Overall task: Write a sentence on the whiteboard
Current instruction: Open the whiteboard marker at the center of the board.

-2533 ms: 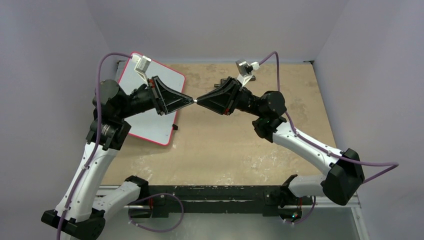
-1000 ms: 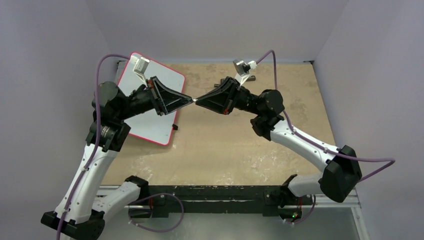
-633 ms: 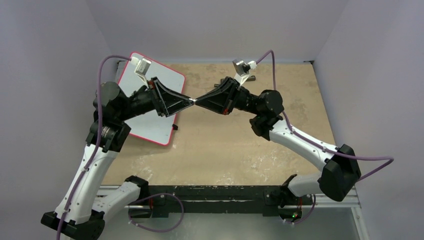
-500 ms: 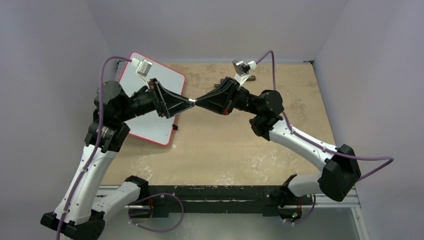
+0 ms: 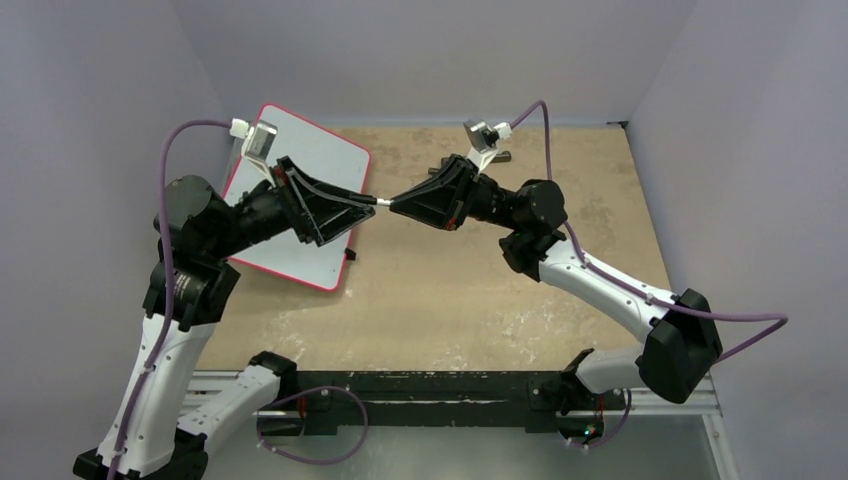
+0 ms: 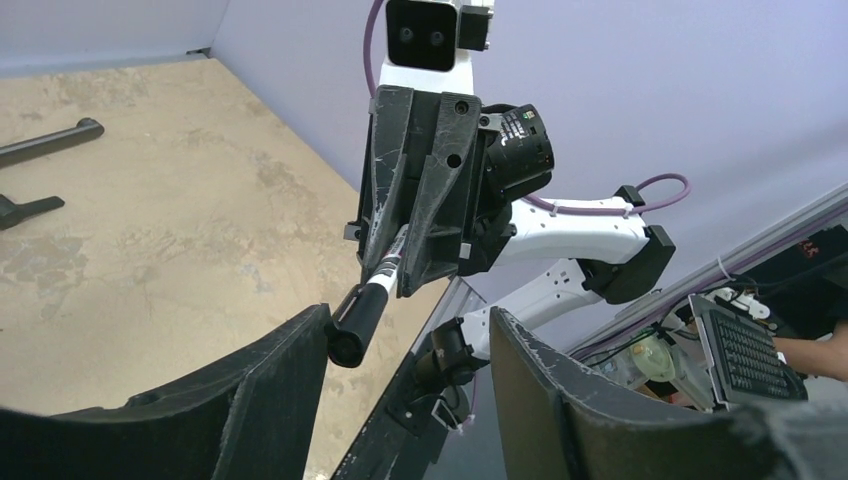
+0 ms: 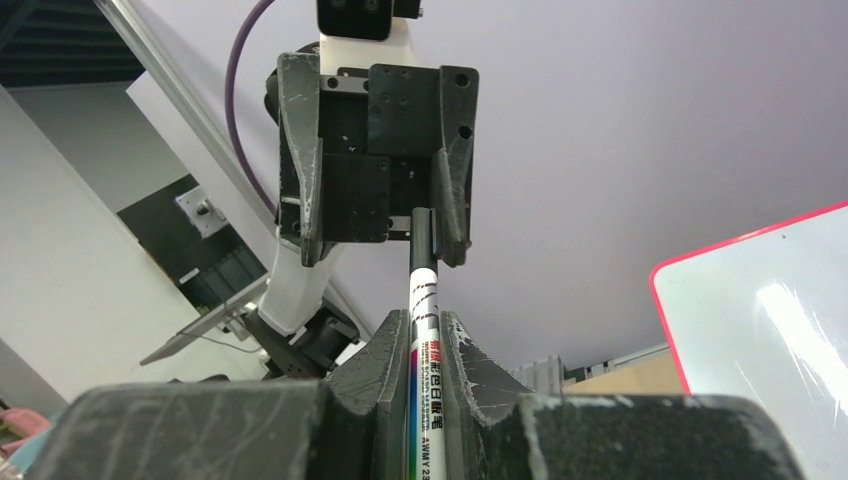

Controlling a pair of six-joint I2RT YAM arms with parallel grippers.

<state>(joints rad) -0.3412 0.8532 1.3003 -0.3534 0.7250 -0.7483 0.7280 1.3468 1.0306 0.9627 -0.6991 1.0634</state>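
Observation:
The whiteboard [image 5: 300, 255] with its red rim lies flat at the table's far left, partly under my left arm, and its corner shows in the right wrist view [image 7: 770, 340]. The sentence is out of view; the board surface that shows is blank. My right gripper [image 5: 392, 203] [image 7: 425, 320] is shut on a white marker [image 7: 424, 290] [image 6: 385, 280] held in the air over the table's middle. The marker's black end [image 6: 350, 330] points between the fingers of my left gripper [image 5: 352, 205] [image 6: 410, 315], which is open. That black end sits beside one left finger [image 6: 290, 370].
A small black clip [image 5: 350, 253] sits at the whiteboard's near right edge. Black rod-like pieces [image 6: 50, 140] lie on the sandy tabletop [image 5: 450, 290] towards the far side. Walls enclose the table at the back and on both sides.
My left gripper has opened off the marker's black end, and the left arm has drawn back to the left. The right arm has kept still with the marker.

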